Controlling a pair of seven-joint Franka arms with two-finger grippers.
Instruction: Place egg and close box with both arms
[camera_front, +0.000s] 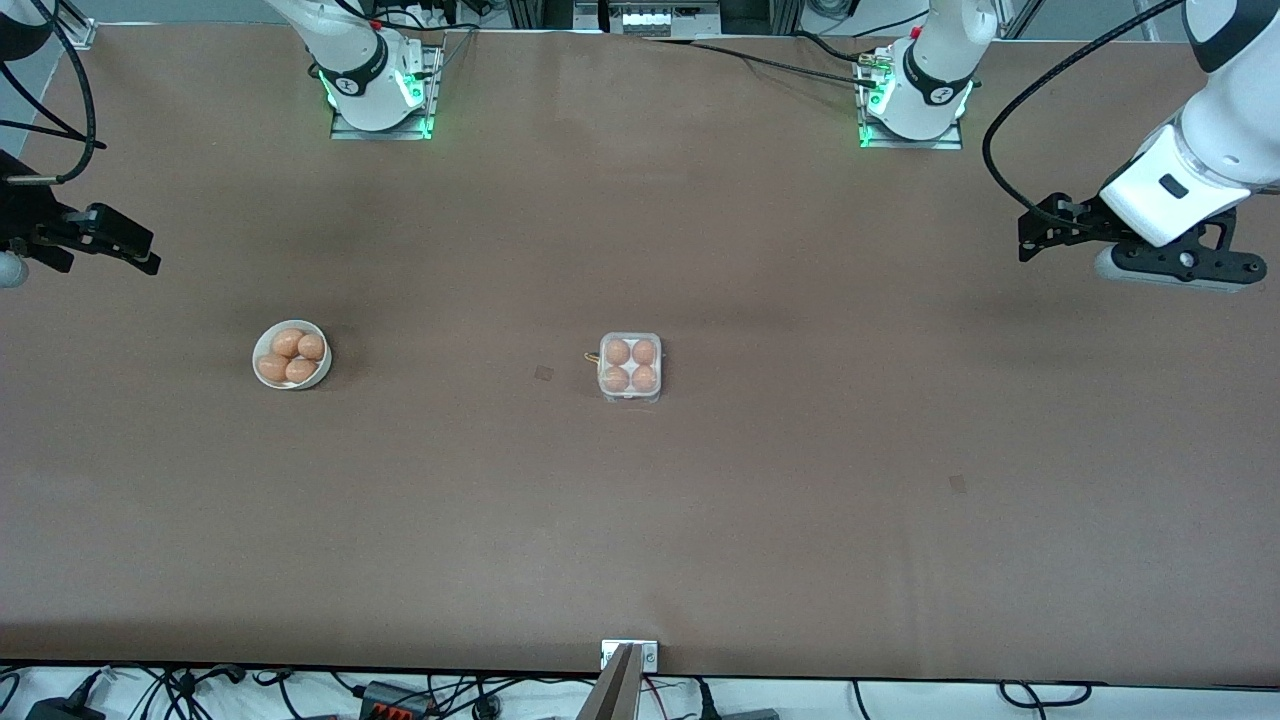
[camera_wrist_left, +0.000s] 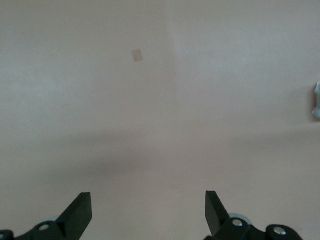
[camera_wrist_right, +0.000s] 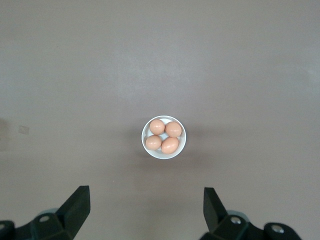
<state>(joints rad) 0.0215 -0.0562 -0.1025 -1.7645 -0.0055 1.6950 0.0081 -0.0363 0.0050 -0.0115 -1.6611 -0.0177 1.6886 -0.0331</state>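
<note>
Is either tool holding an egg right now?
No, the left tool and right tool are both open with nothing between their fingers.

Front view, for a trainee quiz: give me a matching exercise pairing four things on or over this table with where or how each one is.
Things:
1. small square clear-plastic egg box
2. round white bowl
3. left gripper
4. right gripper

States:
A. open, empty, over bare table at the left arm's end
B. four tan-brown eggs inside, toward the right arm's end
C. mid-table, all four cells filled with eggs
D. open, empty, looking down on the bowl

Pairs: 1-C, 2-B, 3-A, 4-D
</note>
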